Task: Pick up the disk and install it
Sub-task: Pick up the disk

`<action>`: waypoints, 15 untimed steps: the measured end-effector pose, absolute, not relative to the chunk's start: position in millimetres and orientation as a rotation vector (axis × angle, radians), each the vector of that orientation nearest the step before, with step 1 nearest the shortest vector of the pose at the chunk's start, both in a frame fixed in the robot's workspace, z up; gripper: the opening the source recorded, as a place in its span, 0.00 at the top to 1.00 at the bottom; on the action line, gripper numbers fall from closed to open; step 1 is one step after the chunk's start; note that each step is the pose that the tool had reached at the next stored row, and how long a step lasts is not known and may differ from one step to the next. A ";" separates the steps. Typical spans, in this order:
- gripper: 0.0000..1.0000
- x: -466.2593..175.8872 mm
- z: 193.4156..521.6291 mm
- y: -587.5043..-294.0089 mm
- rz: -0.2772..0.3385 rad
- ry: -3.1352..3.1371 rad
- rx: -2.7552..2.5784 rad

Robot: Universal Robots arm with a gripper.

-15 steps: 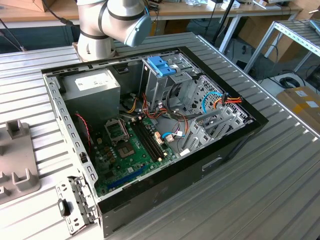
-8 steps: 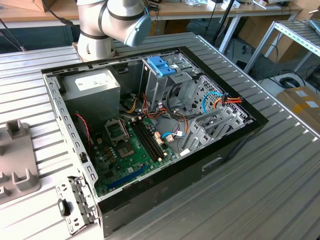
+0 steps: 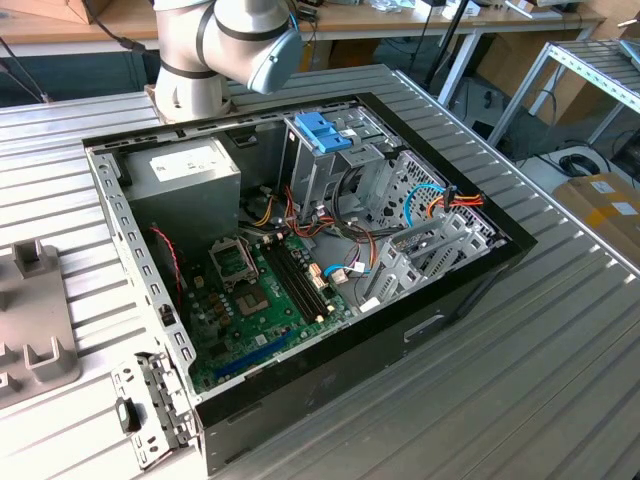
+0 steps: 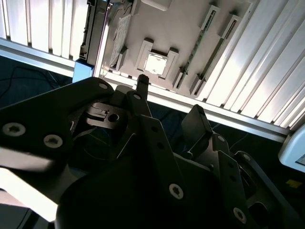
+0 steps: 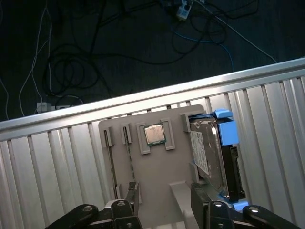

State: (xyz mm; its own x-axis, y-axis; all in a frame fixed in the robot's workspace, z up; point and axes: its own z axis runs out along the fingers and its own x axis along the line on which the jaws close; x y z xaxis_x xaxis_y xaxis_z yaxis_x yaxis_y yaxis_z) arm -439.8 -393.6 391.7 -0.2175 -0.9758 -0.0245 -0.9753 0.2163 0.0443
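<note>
Plainly the claw (image 5: pixel 166 200) hangs open and empty over the grey holder (image 5: pixel 157 171) on the ribbed surface (image 5: pixel 57 162). The disk (image 5: pixel 209 152) sits there off the gap's middle, beyond one finger (image 5: pixel 205 205), its long axis across the fingers' line.
</note>
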 end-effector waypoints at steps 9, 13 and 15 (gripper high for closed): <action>0.44 -439.8 389.8 -389.6 -0.078 -2.443 1.960; 0.44 -439.8 388.8 -389.4 -0.078 -2.443 1.960; 0.44 -439.8 388.3 -389.4 -0.078 -2.443 1.960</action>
State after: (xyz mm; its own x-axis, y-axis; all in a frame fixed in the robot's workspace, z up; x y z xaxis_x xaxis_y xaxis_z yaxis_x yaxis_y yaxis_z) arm -439.8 -389.4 388.3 -0.2175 -0.9758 -0.0245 -0.9753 0.2163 0.0444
